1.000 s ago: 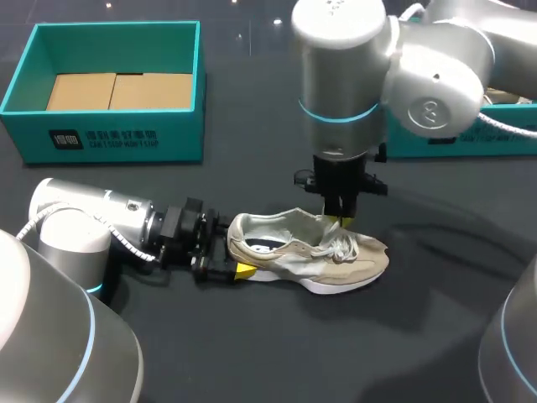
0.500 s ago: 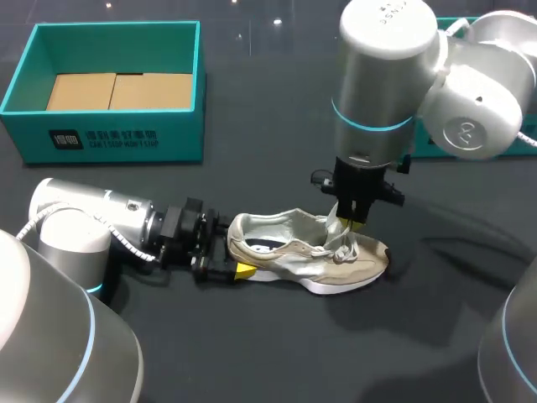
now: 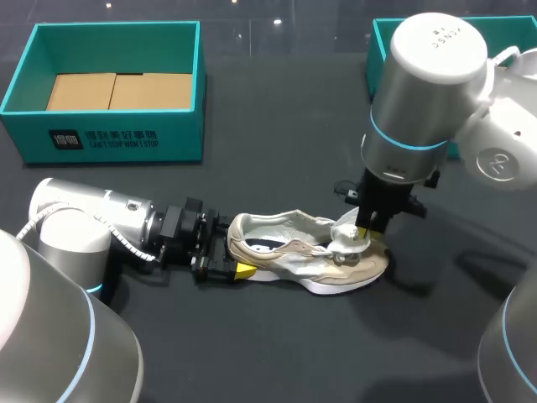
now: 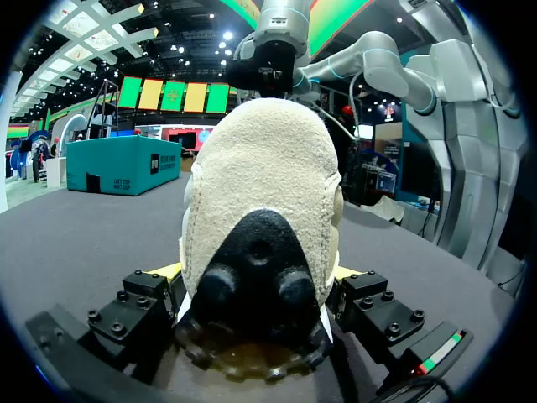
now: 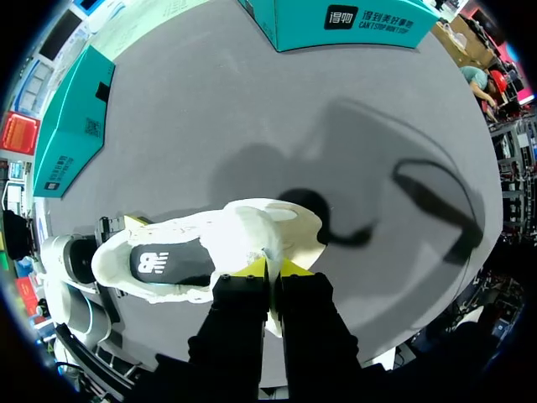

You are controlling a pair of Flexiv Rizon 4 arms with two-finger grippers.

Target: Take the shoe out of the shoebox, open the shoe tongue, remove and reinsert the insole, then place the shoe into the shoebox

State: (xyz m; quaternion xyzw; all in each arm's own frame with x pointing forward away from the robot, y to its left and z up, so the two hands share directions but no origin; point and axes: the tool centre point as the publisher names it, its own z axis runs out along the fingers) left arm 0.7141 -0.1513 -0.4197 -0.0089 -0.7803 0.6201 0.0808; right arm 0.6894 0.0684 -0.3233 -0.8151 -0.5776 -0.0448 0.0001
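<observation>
A beige and white shoe [image 3: 310, 262] lies on its sole on the dark table, toe to the right. My left gripper [image 3: 232, 247] lies low at the heel; in the left wrist view the heel [image 4: 260, 185] fills the gap and touches both fingers. My right gripper [image 3: 366, 236] hangs over the front of the shoe, shut on the white tongue [image 3: 346, 234], which is drawn up toward the toe. The right wrist view shows white fabric pinched between its yellow fingertips [image 5: 249, 267] and the dark insole [image 5: 164, 265] lying inside the shoe. The teal shoebox [image 3: 126, 134] stands at the back left.
A second teal box [image 3: 377, 42] stands at the back right, partly hidden behind my right arm. Brown cardboard [image 3: 117, 91] lies in the bottom of the left shoebox. Bare dark table surrounds the shoe.
My right arm has swung to the right, from above the shoe's middle to its toe end, dragging the tongue forward with it. The left gripper and the heel have stayed put.
</observation>
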